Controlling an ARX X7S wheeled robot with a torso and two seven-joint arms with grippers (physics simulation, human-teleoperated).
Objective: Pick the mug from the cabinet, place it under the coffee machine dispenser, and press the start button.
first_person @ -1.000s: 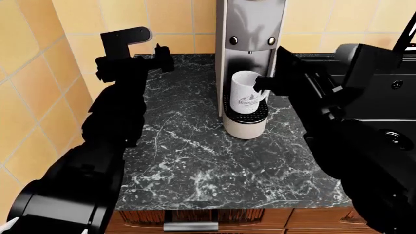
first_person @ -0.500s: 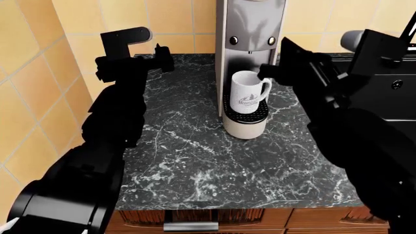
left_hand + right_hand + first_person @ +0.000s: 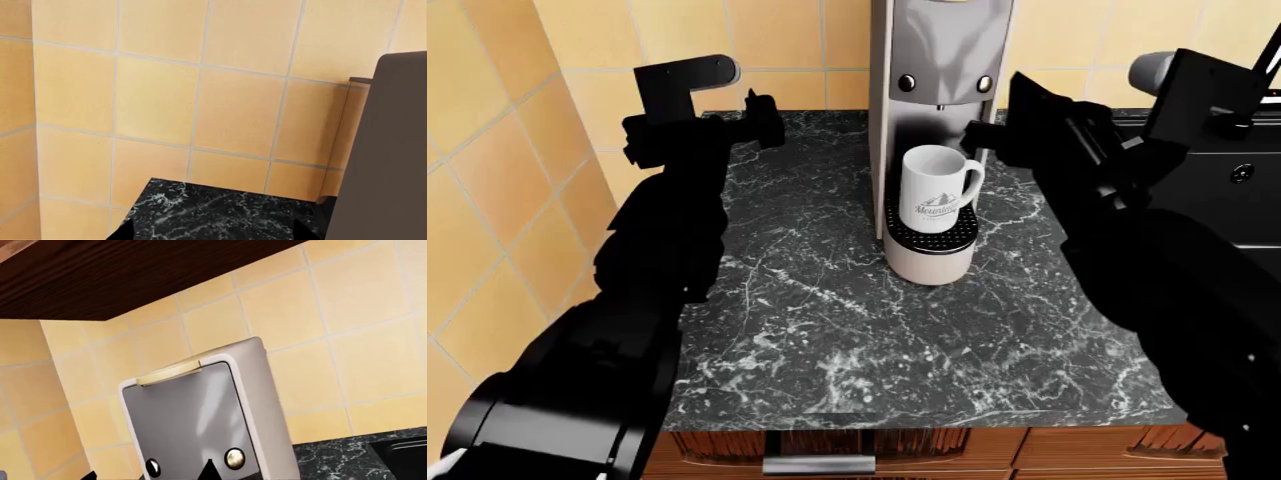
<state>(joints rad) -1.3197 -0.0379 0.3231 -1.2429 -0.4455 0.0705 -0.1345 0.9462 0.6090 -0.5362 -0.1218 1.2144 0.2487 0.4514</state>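
**One mug on the drip tray, two tools beside the machine**

There is one white ceramic mug with a loop handle and a grey mountain logo [image 3: 936,186]. It stands upright on the black perforated drip tray [image 3: 934,235] of the one tall slim silver-grey coffee machine [image 3: 941,75], under its overhanging head. The handle of the mug points toward the right tool [image 3: 972,135], which is just beside the mug rim and close to the front of the machine, without touching the mug as far as the head view shows. Two round metal buttons [image 3: 906,83] sit on the machine front; the right wrist view shows both of them [image 3: 234,458] near the tips of the tool.

There are two black arms and two tools. The left tool [image 3: 761,118] is well apart from the mug, over the far left part of the dark marble surface [image 3: 827,320], near the yellow tiled wall [image 3: 200,100].

The fingers of both tools are black against black and mostly cut off in the wrist views, so I cannot tell if either tool is wide or narrow. Neither holds anything that I can see. The top of the machine is cut off in the head view. A brown wooden cabinet underside [image 3: 133,275] is over the machine.
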